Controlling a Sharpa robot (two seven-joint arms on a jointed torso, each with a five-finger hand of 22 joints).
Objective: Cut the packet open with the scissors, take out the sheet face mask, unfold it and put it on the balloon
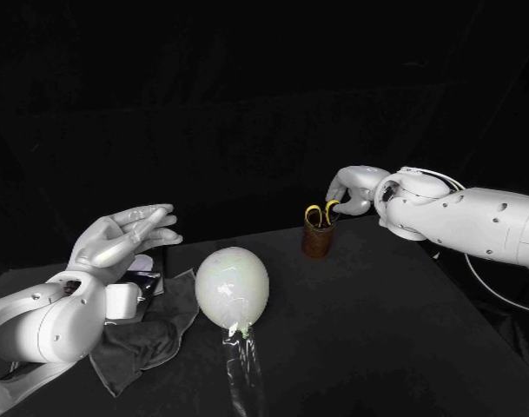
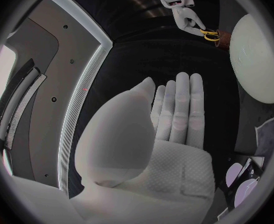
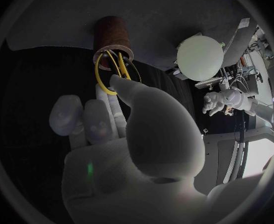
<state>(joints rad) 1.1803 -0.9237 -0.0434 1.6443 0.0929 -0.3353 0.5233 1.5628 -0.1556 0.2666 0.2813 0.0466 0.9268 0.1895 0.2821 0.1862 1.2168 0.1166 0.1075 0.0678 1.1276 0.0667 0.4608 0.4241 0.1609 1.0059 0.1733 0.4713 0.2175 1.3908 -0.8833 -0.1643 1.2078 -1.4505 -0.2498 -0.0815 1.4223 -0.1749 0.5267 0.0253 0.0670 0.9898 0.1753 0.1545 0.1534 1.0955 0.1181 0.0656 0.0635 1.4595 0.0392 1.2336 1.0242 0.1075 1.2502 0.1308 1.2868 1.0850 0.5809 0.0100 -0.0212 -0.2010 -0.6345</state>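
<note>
Yellow-handled scissors (image 1: 322,214) in cup (image 1: 318,241) near far table (image 1: 377,347) edge; right hand (image 1: 347,196) touching handles, grip unclear; left hand (image 1: 120,236) spread, empty.

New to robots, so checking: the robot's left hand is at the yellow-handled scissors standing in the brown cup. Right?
Not quite: it is the right hand at the scissors standing in the brown cup, as the head view shows.

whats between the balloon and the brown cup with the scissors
Nothing: the head view shows bare black table between the balloon and the cup holding the scissors.
</note>
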